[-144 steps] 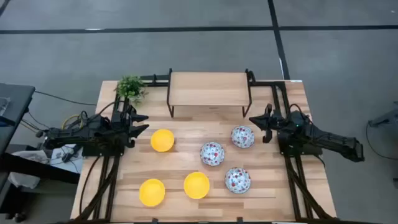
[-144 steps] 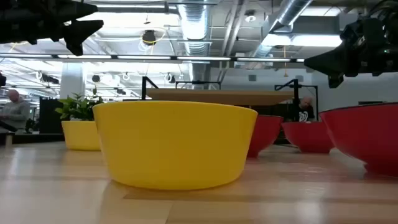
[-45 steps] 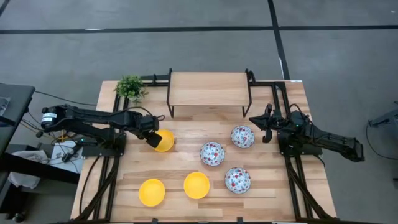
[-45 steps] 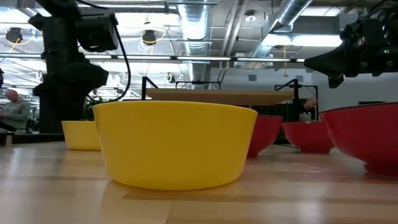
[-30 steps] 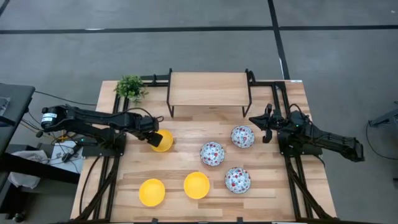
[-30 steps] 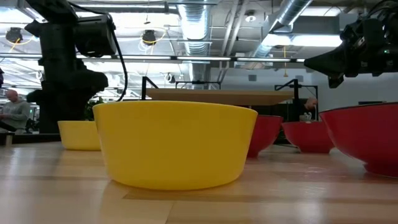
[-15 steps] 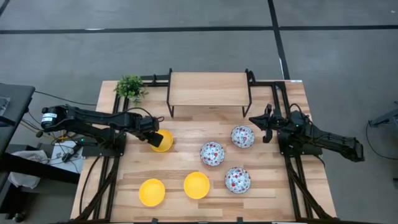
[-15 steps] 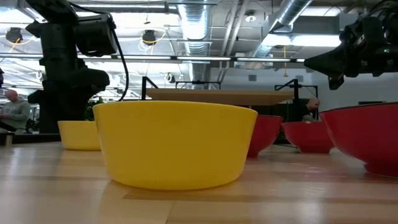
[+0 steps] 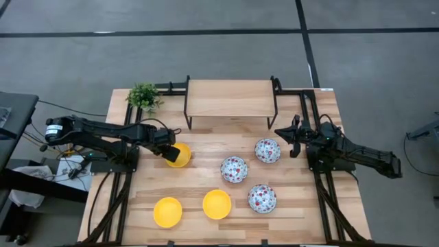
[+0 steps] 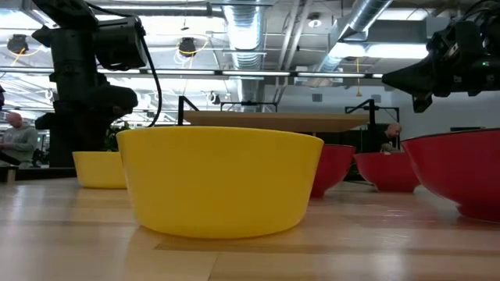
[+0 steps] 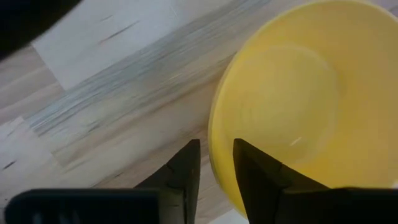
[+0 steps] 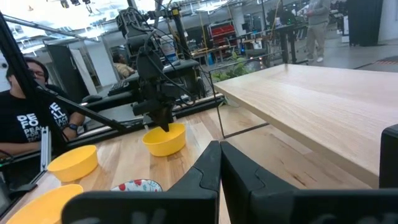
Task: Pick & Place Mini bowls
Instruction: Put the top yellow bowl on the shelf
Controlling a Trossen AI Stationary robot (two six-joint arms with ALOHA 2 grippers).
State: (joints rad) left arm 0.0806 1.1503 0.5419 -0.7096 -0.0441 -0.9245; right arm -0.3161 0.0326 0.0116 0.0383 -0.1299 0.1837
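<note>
My left gripper [image 11: 214,163] sits at the rim of a yellow bowl [image 9: 180,156] on the wooden table [image 9: 206,182], its two fingers [image 11: 186,163] narrowly parted with one on either side of the rim; I cannot tell whether they press on it. That bowl stands toward the left of the table, in front of the raised wooden shelf [image 9: 230,97]. Two more yellow bowls [image 9: 167,212] [image 9: 217,204] stand near the front edge. Three white speckled bowls [image 9: 234,169] [image 9: 263,198] [image 9: 267,150] sit right of centre. My right gripper [image 12: 219,163] waits above the right side, fingers together, holding nothing. A potted plant [image 9: 143,96] stands at the far left corner. A person's [image 12: 28,134] black shirt carries white lettering, only partly legible.
</note>
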